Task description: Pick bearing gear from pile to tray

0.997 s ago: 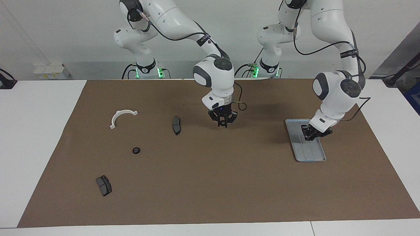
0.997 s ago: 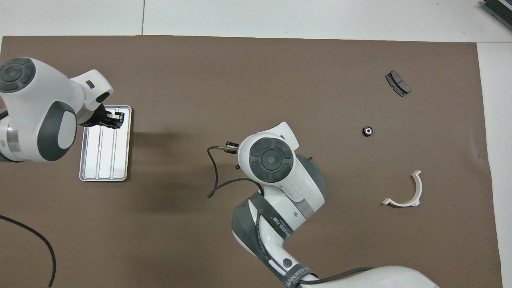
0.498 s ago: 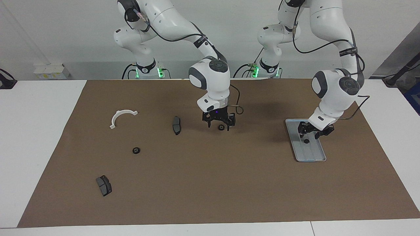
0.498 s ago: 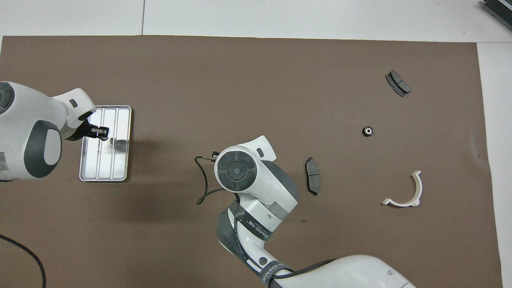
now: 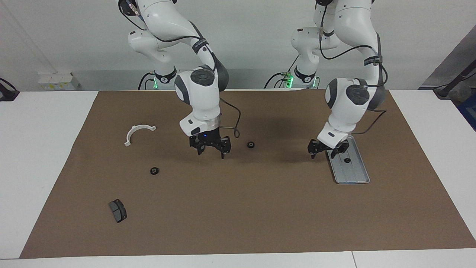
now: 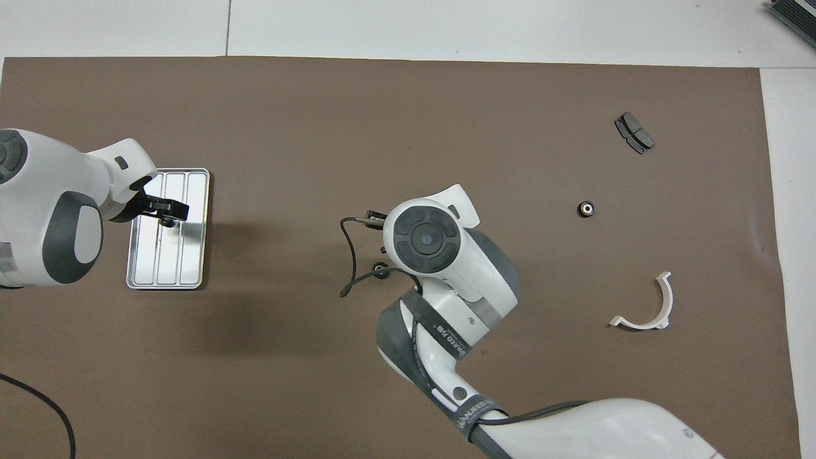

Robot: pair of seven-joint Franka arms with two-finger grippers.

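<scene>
One small black bearing gear (image 5: 346, 160) lies in the ribbed silver tray (image 5: 355, 175) at the left arm's end of the mat. My left gripper (image 5: 324, 152) hangs open just above the tray (image 6: 191, 255), with nothing between its fingers. A second gear (image 5: 251, 144) rests on the mat at mid-table. My right gripper (image 5: 211, 152) stands open and empty low over the mat beside it, toward the right arm's end. A third gear (image 5: 154, 171) lies in the pile, near the white half-ring bracket (image 5: 138, 133) and a dark brake pad (image 5: 117, 210).
A brown mat (image 5: 238, 208) covers the table's middle, with white table top (image 5: 41, 149) around it. In the overhead view the right arm's black cable (image 6: 347, 255) partly covers the mid-table gear. A dark object (image 6: 794, 16) sits at the table's corner.
The left gripper opened, left a gear in the tray and lifted. The right gripper opened, left its gear on the mat at mid-table and swung toward the right arm's end.
</scene>
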